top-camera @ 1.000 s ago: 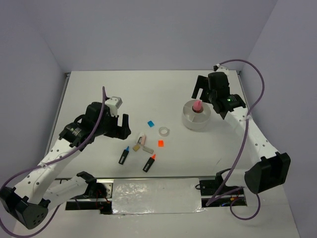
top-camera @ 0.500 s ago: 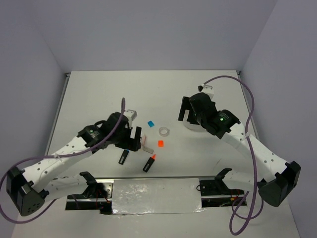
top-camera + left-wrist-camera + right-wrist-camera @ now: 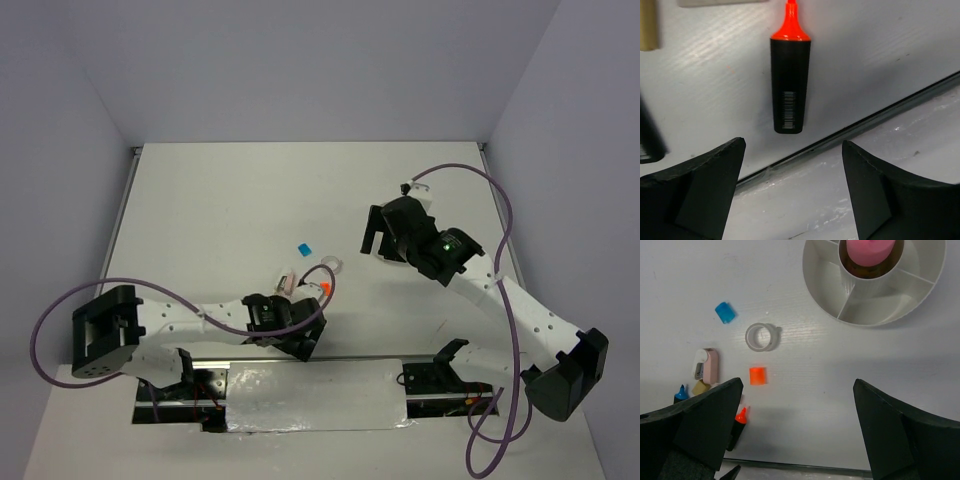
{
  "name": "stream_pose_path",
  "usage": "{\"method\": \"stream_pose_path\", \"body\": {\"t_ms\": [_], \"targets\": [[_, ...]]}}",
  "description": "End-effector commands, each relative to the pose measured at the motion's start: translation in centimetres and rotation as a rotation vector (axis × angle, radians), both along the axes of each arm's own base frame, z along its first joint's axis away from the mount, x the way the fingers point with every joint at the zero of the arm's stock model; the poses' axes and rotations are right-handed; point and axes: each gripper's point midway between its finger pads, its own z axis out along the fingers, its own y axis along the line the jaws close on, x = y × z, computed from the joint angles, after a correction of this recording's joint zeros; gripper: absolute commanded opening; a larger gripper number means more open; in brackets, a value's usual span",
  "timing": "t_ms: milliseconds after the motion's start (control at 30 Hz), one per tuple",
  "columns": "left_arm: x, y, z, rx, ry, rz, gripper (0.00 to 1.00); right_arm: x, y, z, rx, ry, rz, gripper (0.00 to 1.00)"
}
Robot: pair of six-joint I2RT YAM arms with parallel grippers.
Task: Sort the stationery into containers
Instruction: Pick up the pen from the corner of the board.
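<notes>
**Q:** Which step are you on?

**A:** The pickup. My left gripper (image 3: 793,149) hovers low by the orange-tipped marker (image 3: 787,85), jaws spread wide and empty. The marker lies flat on the table (image 3: 875,60), just ahead of the jaws and not between them.

**Q:** What does the next move need?

**A:** I reckon I should ease forward until the fingers straddle the barrel, then close. The other black marker (image 3: 647,137) lies just to one side, so I could nudge it.

**Q:** And the right?

**A:** The right gripper (image 3: 796,386) hangs open, holding nothing, to the right of the tape ring (image 3: 761,336), orange piece (image 3: 757,375) and pink eraser (image 3: 711,365). The white tub (image 3: 821,282) is well apart from the marker, with the pink cylinder (image 3: 870,250) in its middle cup.
</notes>
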Motion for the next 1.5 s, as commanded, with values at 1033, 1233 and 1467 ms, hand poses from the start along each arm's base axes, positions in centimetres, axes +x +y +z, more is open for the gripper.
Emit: {"method": "stream_pose_path", "body": {"t_ms": [1033, 1233, 1467], "targets": [[1.8, -0.1, 8.2, -0.173, -0.179, 0.227, 0.0, -1.1, 5.1, -3.3, 0.136, 0.089, 0.121, 1.0], [2.8, 8.2, 13.4, -0.103, -0.3, 0.521, 0.0, 0.3, 11.5, -5.6, 0.0, 0.182, 0.17, 0.95], [3.1, 10.2, 18.9, -0.354, -0.357, 0.571, 0.0, 0.7, 16.1, -11.1, -0.085, 0.287, 0.172, 0.79]]}}
